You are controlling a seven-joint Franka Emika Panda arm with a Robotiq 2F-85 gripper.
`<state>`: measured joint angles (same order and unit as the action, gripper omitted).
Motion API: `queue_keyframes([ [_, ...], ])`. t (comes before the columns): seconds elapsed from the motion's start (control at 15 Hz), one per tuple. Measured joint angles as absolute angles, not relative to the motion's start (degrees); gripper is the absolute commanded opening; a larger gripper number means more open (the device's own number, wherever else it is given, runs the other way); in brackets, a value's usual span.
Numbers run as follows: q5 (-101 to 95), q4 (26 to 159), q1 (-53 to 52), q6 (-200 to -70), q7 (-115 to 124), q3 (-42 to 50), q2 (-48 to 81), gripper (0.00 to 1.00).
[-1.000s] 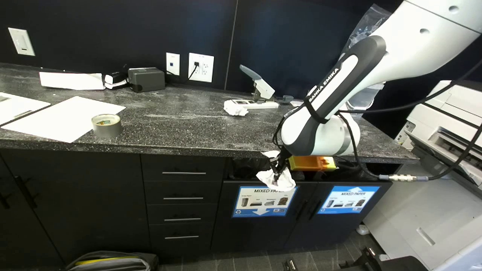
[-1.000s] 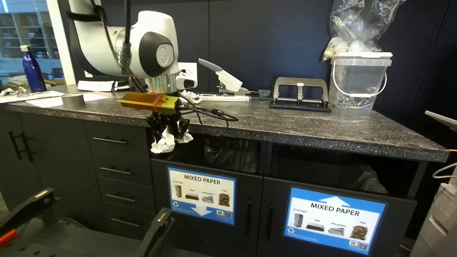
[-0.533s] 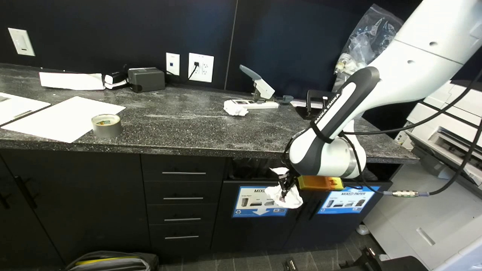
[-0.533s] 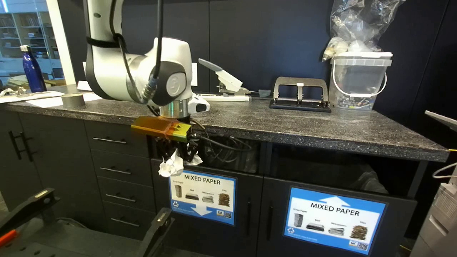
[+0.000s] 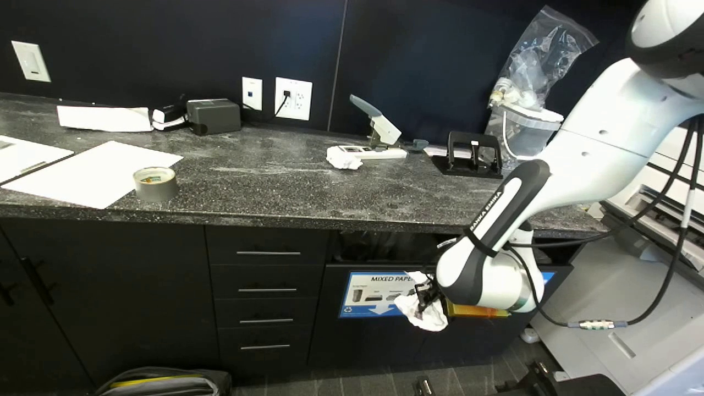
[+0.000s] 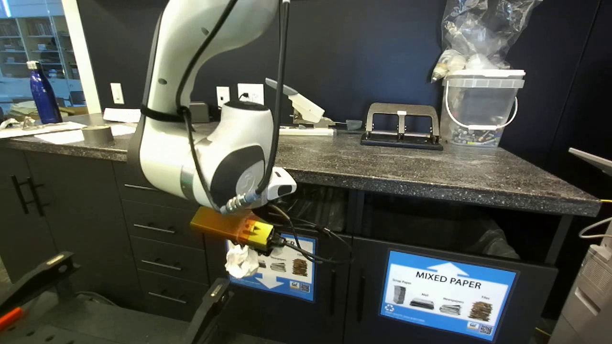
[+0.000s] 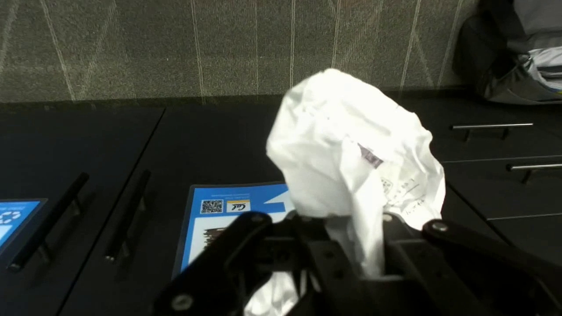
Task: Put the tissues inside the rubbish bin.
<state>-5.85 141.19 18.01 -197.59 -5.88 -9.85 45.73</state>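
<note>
Hole punch [image 6: 402, 125] near bucket [image 6: 480, 102] (see-through)

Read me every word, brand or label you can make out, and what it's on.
"MIXED PAPER": up-arrow sign.
"Scrap Paper": same sign.
"Mail": same sign.
"Newspapers": same sign.
"Files": same sign.
"MIXED PAPE", end hidden: down-arrow sign.
"Cal": logo on that down-arrow sign, wrist view.
"RANKA EMIKA", first letter unclear: robot arm.
Too small or blurred to read: writing on the tissue, fine print on both signs.
</note>
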Motion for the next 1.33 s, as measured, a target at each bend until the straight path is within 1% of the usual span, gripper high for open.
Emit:
queue_keyframes([
  [0.27, -10.7, 138.5, 18.0, -211.3, -6.0, -7.5, 52.5, 0.10],
  [0.67, -13.1, 132.9, 14.8, -229.3, -6.0, -4.4, 59.5, 0.09],
  [1.13, -13.3, 127.7, 12.1, -241.9, -5.5, -2.7, 63.8, 0.07],
  [1.33, -13.3, 122.9, 13.8, -241.0, -6.0, -4.4, 65.3, 0.07],
])
